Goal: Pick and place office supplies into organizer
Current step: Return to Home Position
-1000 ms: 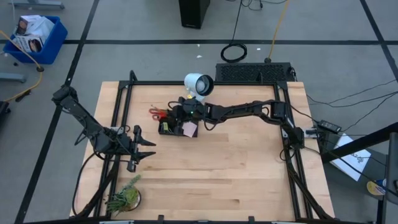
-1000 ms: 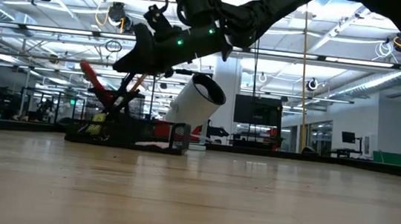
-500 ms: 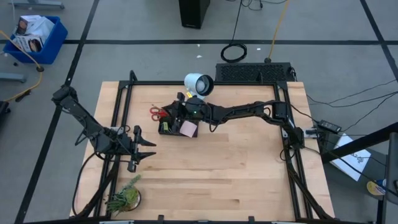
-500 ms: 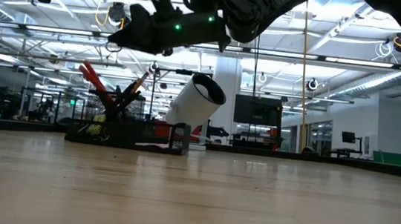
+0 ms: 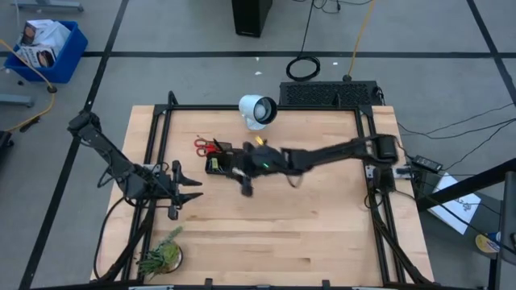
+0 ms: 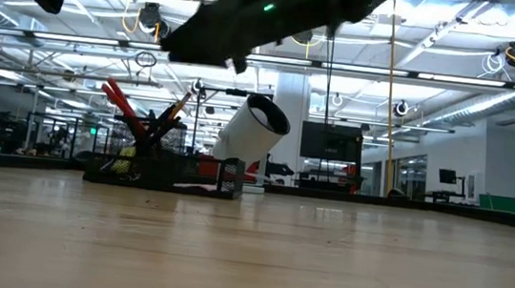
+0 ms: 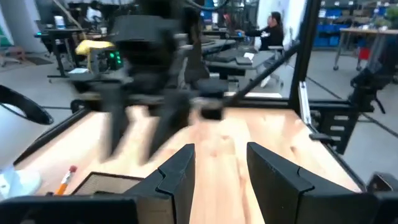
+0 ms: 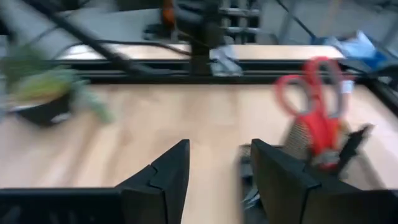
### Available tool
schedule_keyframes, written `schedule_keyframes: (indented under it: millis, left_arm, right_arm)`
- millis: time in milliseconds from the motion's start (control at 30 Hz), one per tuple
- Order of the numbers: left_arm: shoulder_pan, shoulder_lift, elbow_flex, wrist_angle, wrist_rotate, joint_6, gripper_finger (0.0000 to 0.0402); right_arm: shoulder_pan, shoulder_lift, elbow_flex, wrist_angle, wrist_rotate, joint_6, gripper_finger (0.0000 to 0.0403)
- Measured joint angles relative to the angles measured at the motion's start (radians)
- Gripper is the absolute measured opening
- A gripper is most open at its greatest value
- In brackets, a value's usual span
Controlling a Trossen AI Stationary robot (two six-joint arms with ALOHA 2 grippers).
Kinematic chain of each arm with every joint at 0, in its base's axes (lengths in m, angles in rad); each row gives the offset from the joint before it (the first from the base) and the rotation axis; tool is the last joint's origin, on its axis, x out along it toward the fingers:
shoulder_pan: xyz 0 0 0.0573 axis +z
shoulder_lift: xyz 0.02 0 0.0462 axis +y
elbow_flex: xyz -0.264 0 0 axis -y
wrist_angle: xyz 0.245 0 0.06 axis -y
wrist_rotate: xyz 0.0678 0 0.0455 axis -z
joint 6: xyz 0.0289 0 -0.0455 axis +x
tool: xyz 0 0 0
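- Step, as I read it: placing is finished and my right arm is on the return-home move, with nothing carried.
- Right gripper (image 8: 217,151): fingers apart, nothing between them. It sits above bench (image 5: 306,225) level, just beside the organizer (image 5: 214,165), on the side that faces the plant (image 5: 161,256).
- The organizer stands on the bench with the white cylinder lamp (image 5: 258,110) near it on the opposite side.
- Red-handled scissors (image 5: 201,147) stand handles-up in the organizer end farthest from my right arm's base. An orange pencil (image 6: 177,109) leans among them in the low view.
- Every supply I can make out is in the organizer. I cannot make out the sticky pad or the clips.
- Left gripper (image 7: 219,152): fingers spread and empty, well apart from the organizer toward the plant side, waiting.
- Next move calls for more height first, to stay over the scissors handles and the pencil tip.
- After that, fold the right arm back toward its base, away from the organizer.
- Risk, my guess: a finger clipping the organizer wall would drag it, since it looks light.
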Motion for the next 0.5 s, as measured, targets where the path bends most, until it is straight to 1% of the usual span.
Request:
schedule_keyframes:
  millis: [100,200,267,400,467,500]
  left_arm:
    - [0.031,-0.020,0.000,-0.004,0.025,0.026,0.0147]
    - [0.074,-0.020,-0.002,-0.008,0.091,0.088,0.0147]
    - [0.107,-0.018,-0.016,-0.012,0.147,0.099,0.0148]
    - [0.184,-0.029,-0.061,-0.014,0.222,0.030,0.0147]
    - [0.218,-0.045,-0.090,-0.008,0.252,0.019,0.0147]
    - [0.236,-0.054,-0.106,-0.008,0.268,0.020,0.0147]
  right_arm:
    - [0.063,-0.102,-0.157,0.118,-0.001,-0.022,0.0159]
    - [0.138,-0.211,-0.340,0.274,0.007,-0.098,0.0157]
    - [0.187,-0.275,-0.466,0.393,0.066,-0.093,0.0156]
    - [0.261,-0.413,-0.711,0.598,0.198,-0.031,0.0157]
    - [0.283,-0.460,-0.817,0.662,0.245,0.008,0.0159]
    - [0.287,-0.482,-0.858,0.669,0.249,0.023,0.0160]
